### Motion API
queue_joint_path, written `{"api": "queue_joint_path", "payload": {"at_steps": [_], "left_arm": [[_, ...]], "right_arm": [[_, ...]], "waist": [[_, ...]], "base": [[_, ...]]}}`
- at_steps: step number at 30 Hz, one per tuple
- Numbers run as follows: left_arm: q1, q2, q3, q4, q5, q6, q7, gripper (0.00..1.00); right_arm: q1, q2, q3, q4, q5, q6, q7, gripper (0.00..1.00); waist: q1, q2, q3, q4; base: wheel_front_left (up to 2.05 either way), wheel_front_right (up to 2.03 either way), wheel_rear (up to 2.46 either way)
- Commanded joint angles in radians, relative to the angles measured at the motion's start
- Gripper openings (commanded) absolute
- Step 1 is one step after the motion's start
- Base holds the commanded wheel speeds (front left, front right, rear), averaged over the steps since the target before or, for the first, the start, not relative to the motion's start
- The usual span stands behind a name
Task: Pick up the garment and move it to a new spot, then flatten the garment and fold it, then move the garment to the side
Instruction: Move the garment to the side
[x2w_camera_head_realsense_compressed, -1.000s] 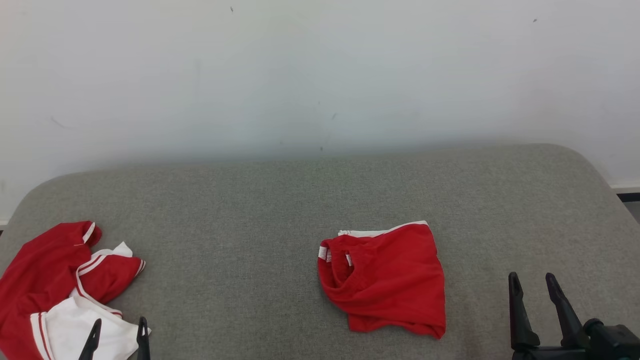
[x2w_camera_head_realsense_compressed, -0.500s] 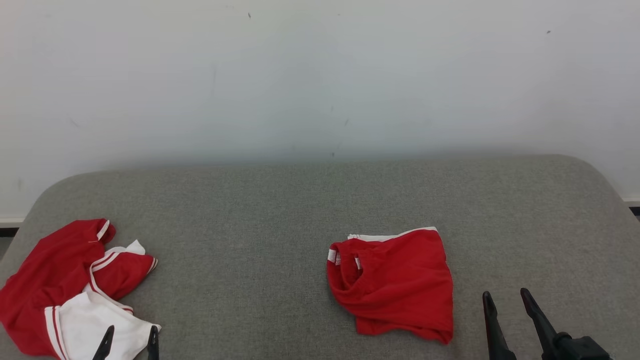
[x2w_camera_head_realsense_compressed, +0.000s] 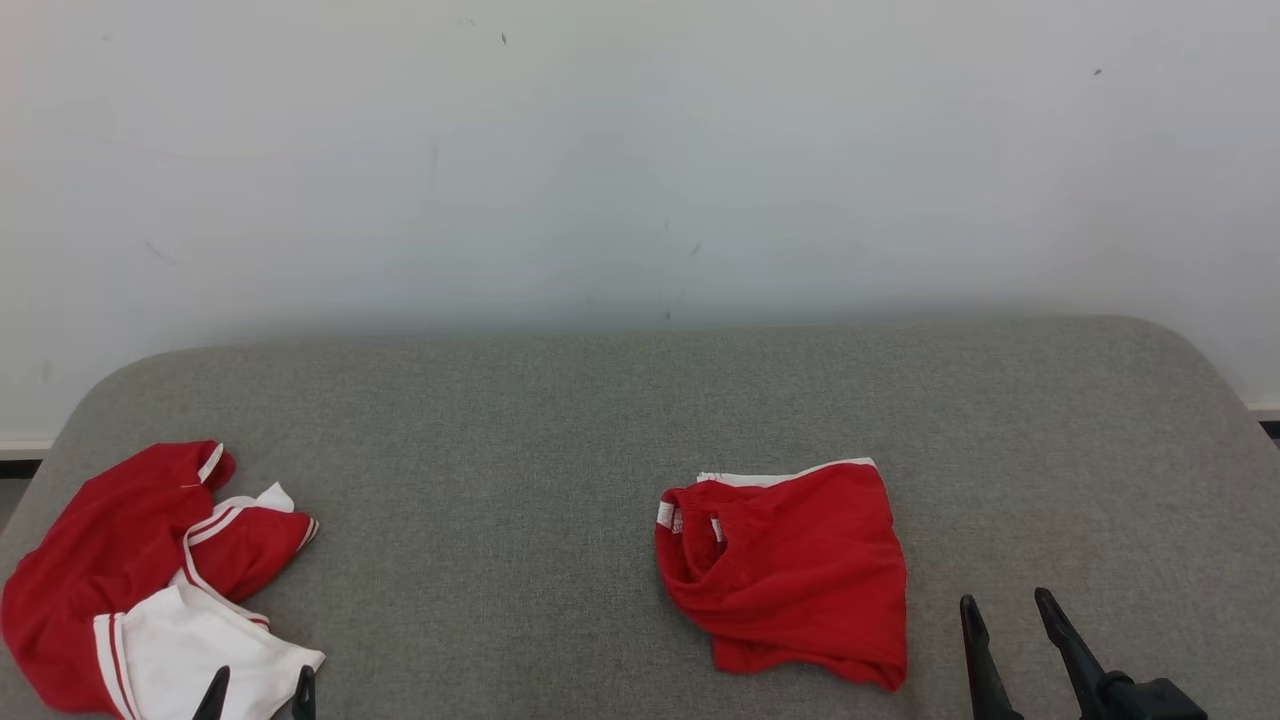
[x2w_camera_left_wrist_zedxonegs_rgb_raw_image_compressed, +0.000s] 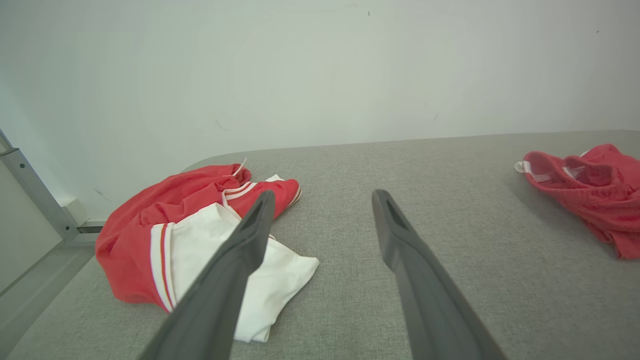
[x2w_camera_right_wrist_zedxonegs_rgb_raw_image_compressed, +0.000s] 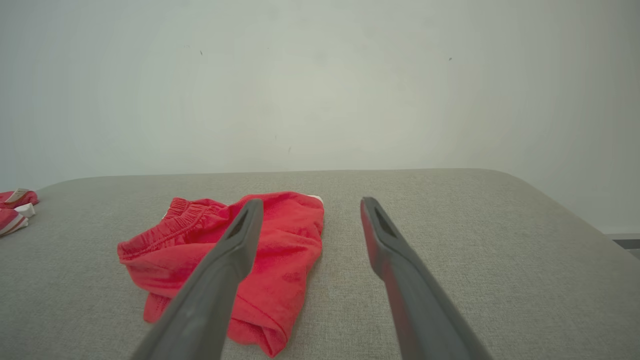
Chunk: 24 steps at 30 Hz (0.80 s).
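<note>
Standing with jaws wide and empty, left gripper (x2w_camera_head_realsense_compressed: 262, 675) and right gripper (x2w_camera_head_realsense_compressed: 1005, 598) might pinch just one shirt (x2w_camera_head_realsense_compressed: 120, 570) layer, I reckon, leaving it bunched.

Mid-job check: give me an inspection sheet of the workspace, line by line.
Surface: grey padded table, flat, two garments lying on it.
Job's things: red shorts, loosely folded, right of centre; red-and-white garment, crumpled at the left edge.
Clutter: nothing seen.
Claws: left claw open, by the red-and-white garment, gripping nothing; right claw open, right of the shorts, gripping nothing.
Cables: nothing seen.
Surroundings: pale wall behind the table; metal rail at the table's left end.
</note>
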Motion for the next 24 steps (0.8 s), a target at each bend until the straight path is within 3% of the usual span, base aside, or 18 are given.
{"api": "queue_joint_path", "payload": {"at_steps": [1,24], "left_arm": [[0.008,0.009,-0.003,0.004,-0.011,-0.007,-0.003,1.00],[0.010,0.022,-0.010,0.018,-0.027,-0.005,-0.003,1.00]], "right_arm": [[-0.002,0.003,-0.003,0.003,-0.002,-0.002,0.000,1.00],[0.007,0.010,-0.017,0.018,-0.010,-0.002,0.000,1.00]], "waist": [[0.0001,0.0000,0.000,-0.001],[0.0001,0.0000,0.005,-0.005]], "base": [[0.00,0.00,0.00],[0.00,0.00,0.00]]}}
